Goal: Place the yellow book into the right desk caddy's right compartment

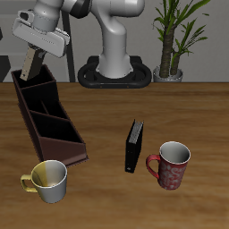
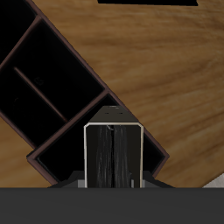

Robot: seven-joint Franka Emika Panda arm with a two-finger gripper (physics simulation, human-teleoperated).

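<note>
- The yellow book (image 1: 31,61) is held in the gripper (image 1: 34,55) at the upper left of the exterior view, up in the air just above the far end of the desk caddy (image 1: 49,121).
- The jaws are clenched on the top part of the book, so it hangs down and can be lowered end first into a slot.
- In the wrist view the book (image 2: 112,157) is seen edge on, with its dark edge and pale stripes facing the camera, and the caddy (image 2: 61,87) is seen under it.
- The book is held upright and thin side down, most likely so that it will slide between the slanted walls inside the caddy.
- It is judged that the book is over the end compartment farthest from the table's front edge, but it has not yet been put inside.
- One caddy is seen, and four compartments can be counted in it.
- Two books are counted: the yellow one in the air and one black book (image 1: 134,146) standing on the table (image 1: 188,107) at the lower middle of the exterior view.
- Two mugs are counted: a yellow mug (image 1: 48,181) at the lower left and a red mug (image 1: 172,165) at the lower right.
- One potted plant (image 1: 174,36) is seen at the upper right, behind the table.
</note>
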